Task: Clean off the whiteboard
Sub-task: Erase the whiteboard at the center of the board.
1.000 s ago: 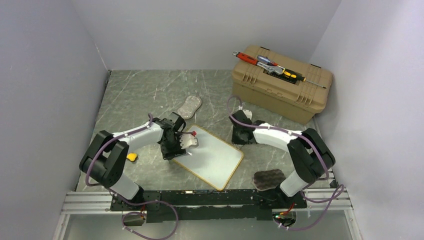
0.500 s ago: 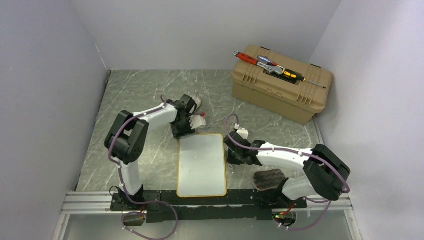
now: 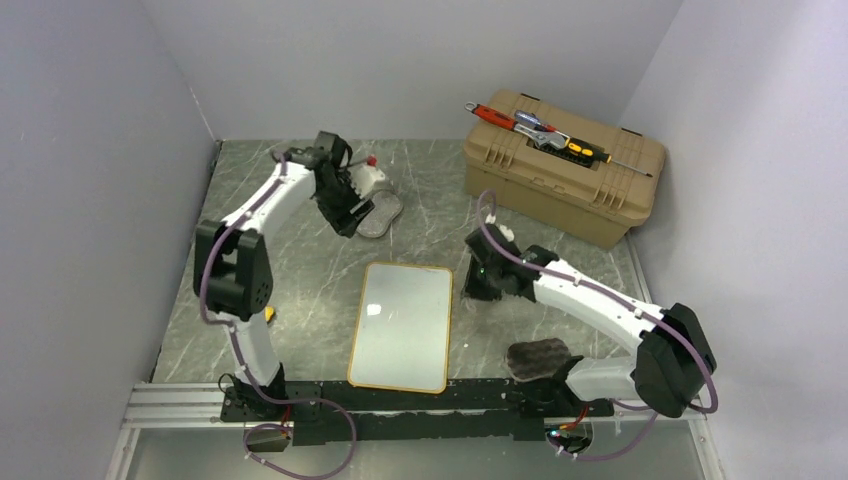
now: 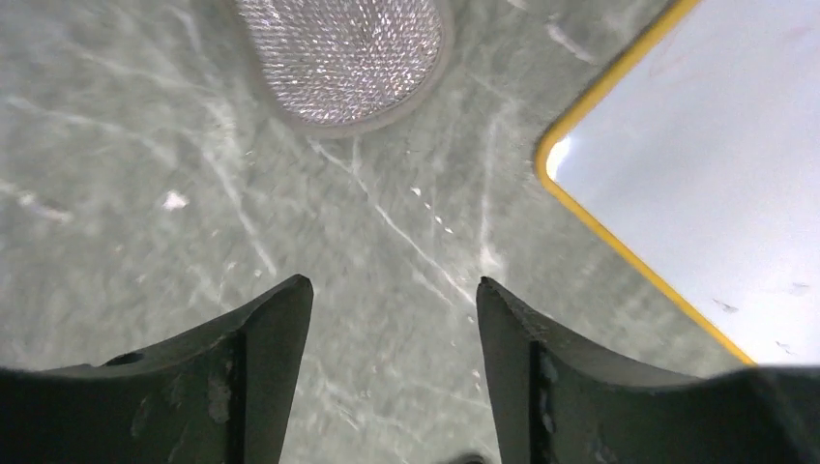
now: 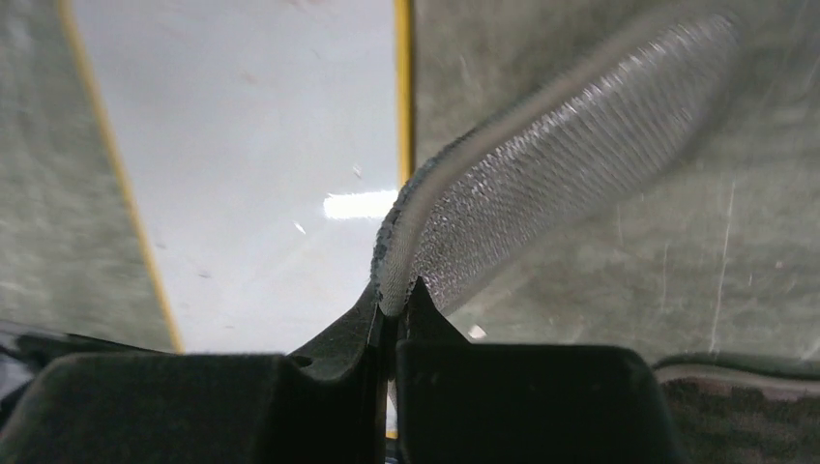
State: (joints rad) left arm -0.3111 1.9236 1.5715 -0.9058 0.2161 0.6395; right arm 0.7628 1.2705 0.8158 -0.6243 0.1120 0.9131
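The whiteboard (image 3: 400,325), white with a yellow frame, lies flat in the middle of the table and looks wiped, with only faint specks. My right gripper (image 3: 478,285) hovers at its right edge. In the right wrist view it (image 5: 395,290) is shut on a grey mesh pad (image 5: 551,155) that sticks out over the board's yellow edge (image 5: 261,164). My left gripper (image 3: 347,218) is far back, next to a second grey mesh pad (image 3: 381,214). In the left wrist view it (image 4: 392,282) is open and empty above the table, with that pad (image 4: 343,48) ahead and a board corner (image 4: 696,145) to the right.
A tan toolbox (image 3: 560,180) with hand tools (image 3: 540,130) on its lid stands at the back right. A dark sponge (image 3: 538,357) lies by the right arm's base. A small yellow object (image 3: 268,313) lies by the left arm. Walls close in on three sides.
The whiteboard has gone from tilted to nearly square with the table's front edge. My left arm has swung from the board to the far back. My right gripper has shifted beside the board's right edge.
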